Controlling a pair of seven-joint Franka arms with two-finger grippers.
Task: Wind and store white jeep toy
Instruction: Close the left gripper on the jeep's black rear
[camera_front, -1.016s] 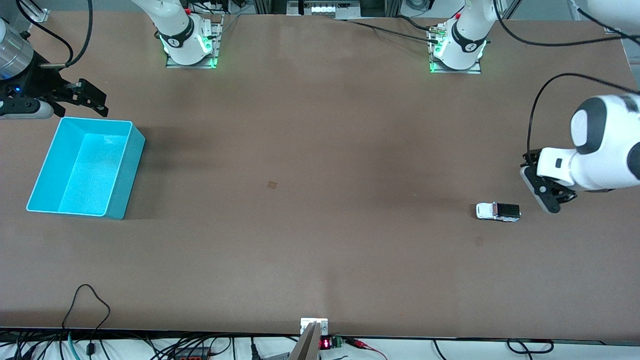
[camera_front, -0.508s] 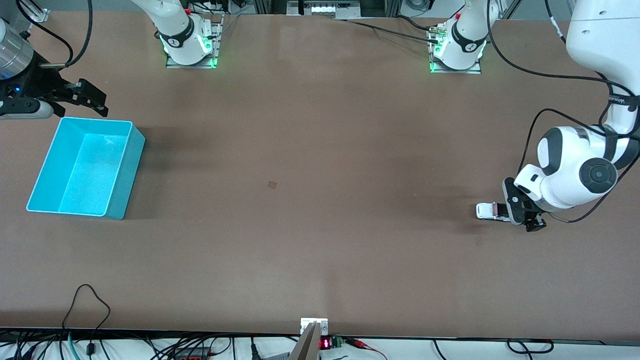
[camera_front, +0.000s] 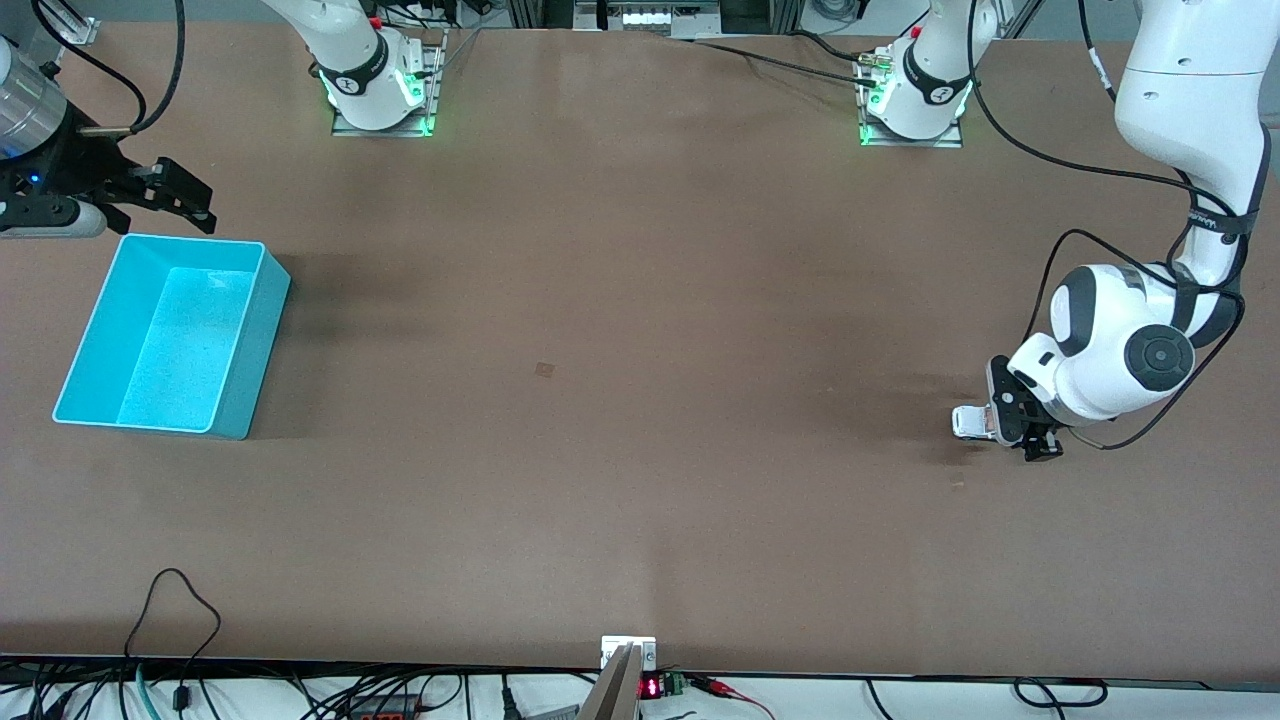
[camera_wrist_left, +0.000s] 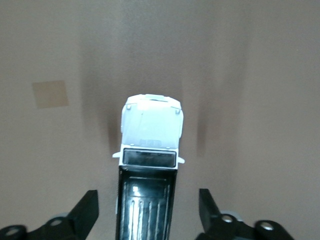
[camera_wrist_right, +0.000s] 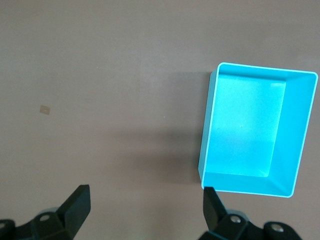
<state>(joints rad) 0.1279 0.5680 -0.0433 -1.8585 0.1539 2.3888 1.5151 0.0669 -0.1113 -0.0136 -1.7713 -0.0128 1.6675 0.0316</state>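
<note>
The white jeep toy (camera_front: 968, 421) stands on the table toward the left arm's end; only its white front shows past the hand there. In the left wrist view the white jeep toy (camera_wrist_left: 152, 127) shows its white hood and black rear top. My left gripper (camera_front: 1020, 425) is down at the table, astride the black rear. It is open (camera_wrist_left: 148, 200), and a gap shows between each finger and the car's sides. My right gripper (camera_front: 188, 200) waits open (camera_wrist_right: 145, 197) over bare table beside the turquoise bin (camera_front: 190, 243), with nothing between its fingers.
The turquoise bin (camera_wrist_right: 210, 125) has nothing in it and stands at the right arm's end of the table. A small pale square mark (camera_front: 544, 370) lies on the table's middle. Cables hang along the table edge nearest the front camera.
My left gripper has come in from the left arm's end of the table and dropped over the jeep's black rear. The jeep and the right arm have not moved.
</note>
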